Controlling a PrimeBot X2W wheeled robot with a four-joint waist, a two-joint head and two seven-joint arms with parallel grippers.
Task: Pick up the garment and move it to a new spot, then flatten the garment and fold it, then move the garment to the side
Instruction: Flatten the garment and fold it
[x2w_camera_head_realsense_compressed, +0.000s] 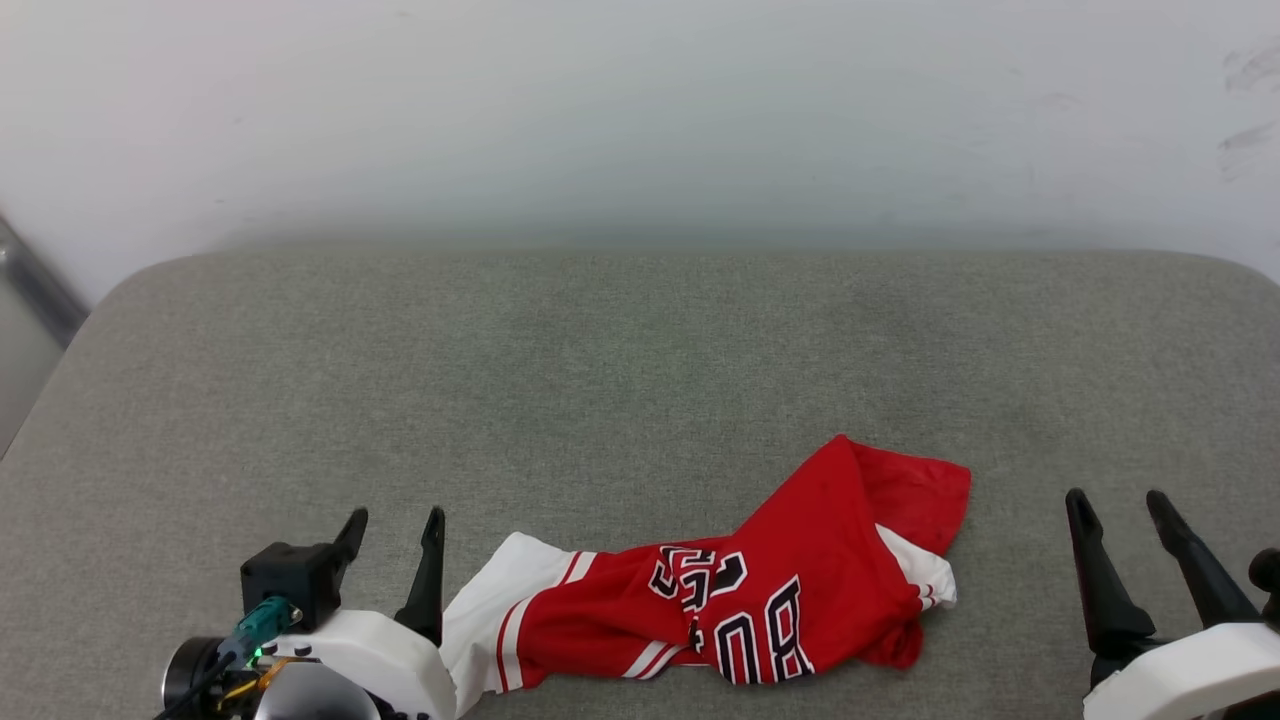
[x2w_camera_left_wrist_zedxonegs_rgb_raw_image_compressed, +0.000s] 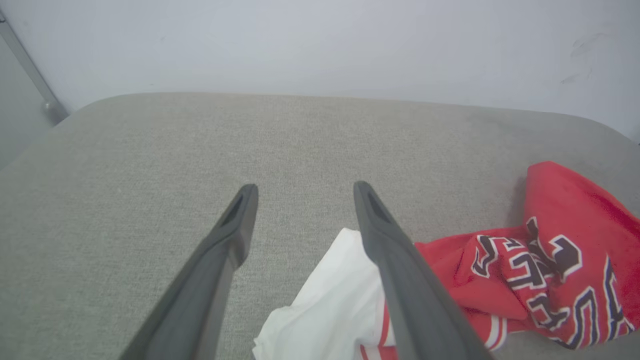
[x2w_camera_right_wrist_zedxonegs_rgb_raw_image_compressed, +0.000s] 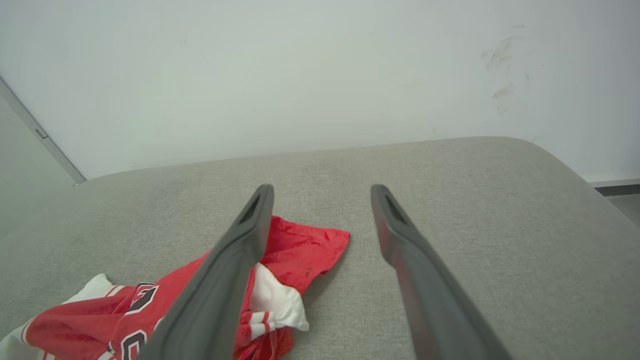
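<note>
The garment (x2w_camera_head_realsense_compressed: 760, 590) is a red jersey T-shirt with white sleeves and black-and-white lettering, lying crumpled near the front edge of the grey cushion. My left gripper (x2w_camera_head_realsense_compressed: 392, 530) stands open at the lower left, just left of the white sleeve (x2w_camera_head_realsense_compressed: 490, 600), with nothing between its fingers. In the left wrist view the left gripper (x2w_camera_left_wrist_zedxonegs_rgb_raw_image_compressed: 302, 192) is open above the cushion, and the garment (x2w_camera_left_wrist_zedxonegs_rgb_raw_image_compressed: 550, 250) lies to its right. My right gripper (x2w_camera_head_realsense_compressed: 1120, 510) is open at the lower right, apart from the shirt. In the right wrist view the right gripper (x2w_camera_right_wrist_zedxonegs_rgb_raw_image_compressed: 322, 195) hangs open with the garment (x2w_camera_right_wrist_zedxonegs_rgb_raw_image_compressed: 300, 245) at its left.
The grey fabric cushion (x2w_camera_head_realsense_compressed: 620, 360) spreads wide behind and beside the shirt. A pale wall (x2w_camera_head_realsense_compressed: 640, 110) rises behind it. A metal rail (x2w_camera_head_realsense_compressed: 40, 285) runs at the far left edge. The cushion's rounded corners drop off at back left and back right.
</note>
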